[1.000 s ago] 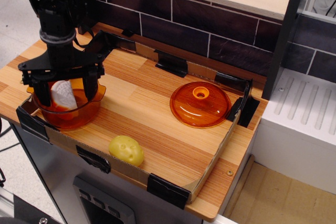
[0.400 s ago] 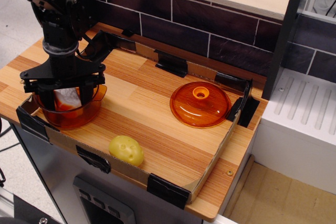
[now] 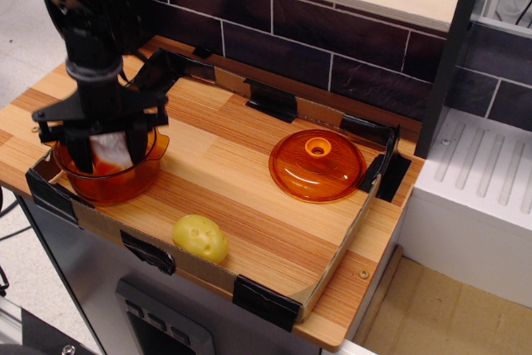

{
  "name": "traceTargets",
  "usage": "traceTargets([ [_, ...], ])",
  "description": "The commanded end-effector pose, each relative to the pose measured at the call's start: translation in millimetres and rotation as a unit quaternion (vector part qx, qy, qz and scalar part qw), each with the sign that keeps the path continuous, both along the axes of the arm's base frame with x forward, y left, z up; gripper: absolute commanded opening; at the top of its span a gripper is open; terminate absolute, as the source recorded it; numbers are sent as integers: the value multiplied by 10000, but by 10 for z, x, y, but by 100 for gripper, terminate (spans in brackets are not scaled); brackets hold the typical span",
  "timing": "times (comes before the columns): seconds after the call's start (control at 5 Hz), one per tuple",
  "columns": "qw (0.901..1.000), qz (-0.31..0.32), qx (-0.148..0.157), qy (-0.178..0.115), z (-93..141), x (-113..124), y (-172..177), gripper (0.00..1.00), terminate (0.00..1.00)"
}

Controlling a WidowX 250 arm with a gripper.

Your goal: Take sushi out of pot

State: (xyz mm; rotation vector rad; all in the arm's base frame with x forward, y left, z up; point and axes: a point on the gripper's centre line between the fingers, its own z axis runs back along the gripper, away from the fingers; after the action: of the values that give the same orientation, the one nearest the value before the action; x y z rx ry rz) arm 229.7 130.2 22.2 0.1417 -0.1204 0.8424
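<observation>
The translucent orange pot [image 3: 125, 184] stands at the front left corner of the wooden board. The sushi [image 3: 110, 150], white with an orange-red side, is inside the pot's mouth, and its top shows above the rim. My gripper [image 3: 108, 157] reaches down into the pot from above. Its two black fingers [image 3: 80, 154] stand on either side of the sushi and are closed against it. The lower part of the sushi and the fingertips are hidden behind the pot wall.
The domed orange lid [image 3: 317, 165] with a knob lies at the right of the board. A yellow dimpled lump [image 3: 199, 239] lies near the front edge. A low cardboard rim [image 3: 332, 268] with black tape corners borders the board. A dark brick wall [image 3: 332, 39] runs behind.
The fingers have closed in from wide apart onto the sushi. The gripper and the sushi still sit at about the same height in the pot.
</observation>
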Motion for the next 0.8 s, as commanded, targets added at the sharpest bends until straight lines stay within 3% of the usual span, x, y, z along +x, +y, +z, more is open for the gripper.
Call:
traceTargets([
  [0.0, 9940, 361, -122, -1030, 809, 116, 45, 0, 0],
  [0.2, 9926, 523, -394, -1023, 1063, 222, -92, 0, 0],
  [0.4, 9960, -296, -242, -807, 1018, 367, -338, 0, 0],
  [0.6, 9862, -1372, -612, -692, 925, 379, -666, 0, 0],
])
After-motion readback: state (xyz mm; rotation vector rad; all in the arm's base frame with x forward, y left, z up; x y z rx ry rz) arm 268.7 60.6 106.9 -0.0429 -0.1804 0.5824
